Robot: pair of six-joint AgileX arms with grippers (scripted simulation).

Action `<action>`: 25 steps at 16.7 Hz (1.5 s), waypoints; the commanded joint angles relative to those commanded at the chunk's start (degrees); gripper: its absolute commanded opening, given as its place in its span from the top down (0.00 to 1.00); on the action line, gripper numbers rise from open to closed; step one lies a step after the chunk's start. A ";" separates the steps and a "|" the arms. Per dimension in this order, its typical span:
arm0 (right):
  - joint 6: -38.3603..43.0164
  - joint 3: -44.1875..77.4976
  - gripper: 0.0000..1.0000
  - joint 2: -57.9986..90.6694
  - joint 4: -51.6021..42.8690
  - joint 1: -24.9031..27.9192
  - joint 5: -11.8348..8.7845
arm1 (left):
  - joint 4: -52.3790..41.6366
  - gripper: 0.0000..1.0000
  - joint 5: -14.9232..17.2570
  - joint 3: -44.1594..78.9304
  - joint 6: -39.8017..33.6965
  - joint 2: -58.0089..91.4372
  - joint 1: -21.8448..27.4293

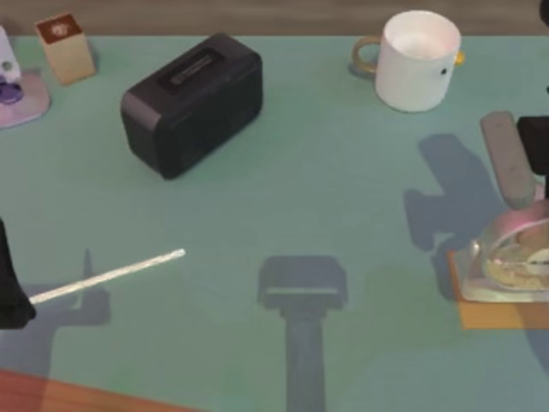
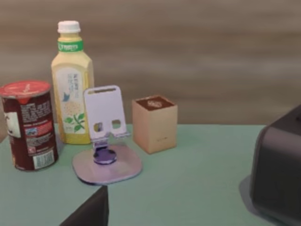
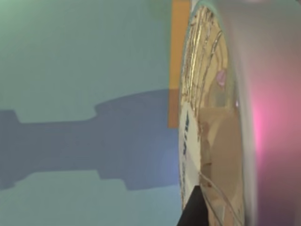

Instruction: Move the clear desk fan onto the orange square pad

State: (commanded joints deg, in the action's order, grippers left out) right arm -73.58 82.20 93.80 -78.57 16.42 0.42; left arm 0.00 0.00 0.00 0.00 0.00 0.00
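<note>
The clear desk fan (image 1: 515,262) is at the right edge of the table, over the orange square pad (image 1: 493,315), which shows beneath and beside it. Whether the fan rests on the pad or hangs just above it I cannot tell. My right gripper (image 3: 207,207) is shut on the fan (image 3: 211,117); one dark fingertip (image 3: 193,212) presses against its silvery rim, and the other is hidden behind it. A strip of the pad (image 3: 178,61) shows beside the rim. My left gripper (image 2: 141,216) is parked open at the table's left edge, holding nothing.
A black rounded box (image 1: 190,103) stands at the back left, with a white mug (image 1: 418,60) at the back right. A wooden block (image 1: 66,47) and a lilac phone stand (image 1: 17,94) occupy the far left corner. A silver rod (image 1: 107,276) lies near the left arm. A juice bottle (image 2: 70,84) and a can (image 2: 28,125) stand behind.
</note>
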 joint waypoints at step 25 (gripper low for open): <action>-0.15 -6.89 0.10 0.93 7.82 -0.16 0.00 | 0.00 0.00 0.00 0.00 0.00 0.00 0.00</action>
State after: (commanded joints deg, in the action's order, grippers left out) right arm -73.72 75.32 94.73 -70.75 16.26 0.42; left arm 0.00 0.00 0.00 0.00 0.00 0.00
